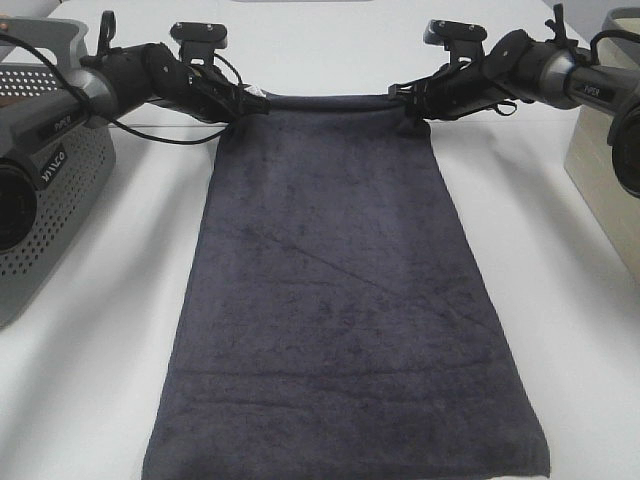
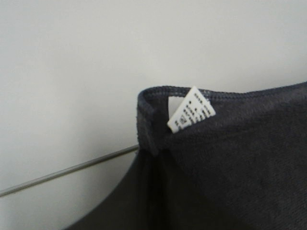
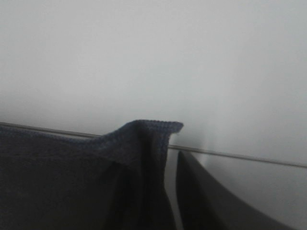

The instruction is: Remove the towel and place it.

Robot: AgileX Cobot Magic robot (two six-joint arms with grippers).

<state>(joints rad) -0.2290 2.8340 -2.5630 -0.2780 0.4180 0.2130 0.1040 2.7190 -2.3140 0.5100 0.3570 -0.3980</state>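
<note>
The dark charcoal-grey towel (image 1: 340, 280) lies spread lengthwise on the white table (image 1: 560, 300), its near edge at the front of the exterior view. My left gripper (image 1: 250, 103) is shut on its far left corner and my right gripper (image 1: 402, 97) is shut on its far right corner. The far edge is stretched straight between them. The left wrist view shows the pinched corner (image 2: 153, 120) with its small white tag (image 2: 192, 109). The right wrist view shows the other corner (image 3: 144, 143) bunched up beside one dark finger (image 3: 201, 201).
A grey perforated plastic basket (image 1: 60, 190) stands at the left edge, under the left arm. A beige container (image 1: 600, 150) stands at the right edge, under the right arm. A thin seam in the table (image 3: 249, 157) runs past the far towel edge.
</note>
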